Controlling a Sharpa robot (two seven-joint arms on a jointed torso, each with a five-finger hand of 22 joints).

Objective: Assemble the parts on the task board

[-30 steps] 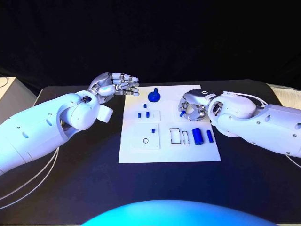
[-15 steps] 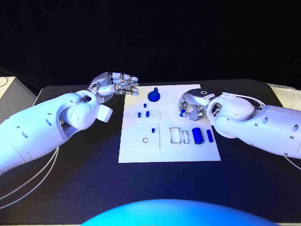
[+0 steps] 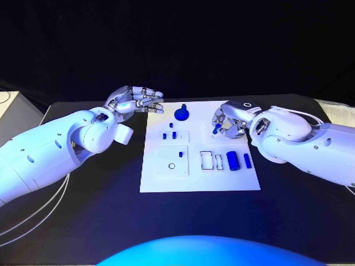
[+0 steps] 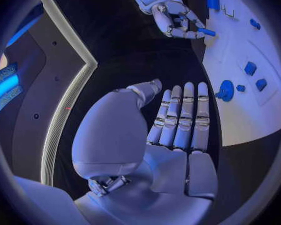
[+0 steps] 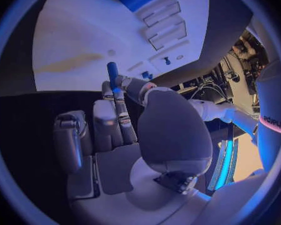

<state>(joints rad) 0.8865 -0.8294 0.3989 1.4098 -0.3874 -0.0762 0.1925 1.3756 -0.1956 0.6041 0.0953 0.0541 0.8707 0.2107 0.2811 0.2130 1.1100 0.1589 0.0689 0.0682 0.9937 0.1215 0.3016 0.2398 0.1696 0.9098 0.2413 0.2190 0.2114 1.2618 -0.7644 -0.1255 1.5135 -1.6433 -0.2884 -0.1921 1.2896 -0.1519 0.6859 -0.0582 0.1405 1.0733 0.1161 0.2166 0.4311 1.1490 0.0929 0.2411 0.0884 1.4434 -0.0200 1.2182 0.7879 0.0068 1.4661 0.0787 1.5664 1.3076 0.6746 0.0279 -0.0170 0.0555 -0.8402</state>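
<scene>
The right hand (image 3: 228, 123) pinches a small blue peg (image 5: 112, 70) above the task board (image 3: 200, 180); a loose pinch could let it tilt. The left hand (image 3: 135, 100), fingers nearly straight, holds nothing.

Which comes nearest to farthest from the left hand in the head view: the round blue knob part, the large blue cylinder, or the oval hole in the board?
From the left hand:
1. Round blue knob part, at the task board's far edge, just beside the hand.
2. Oval hole, in the near-left square plate.
3. Large blue cylinder, lying on the board's right side, under the right arm.
</scene>
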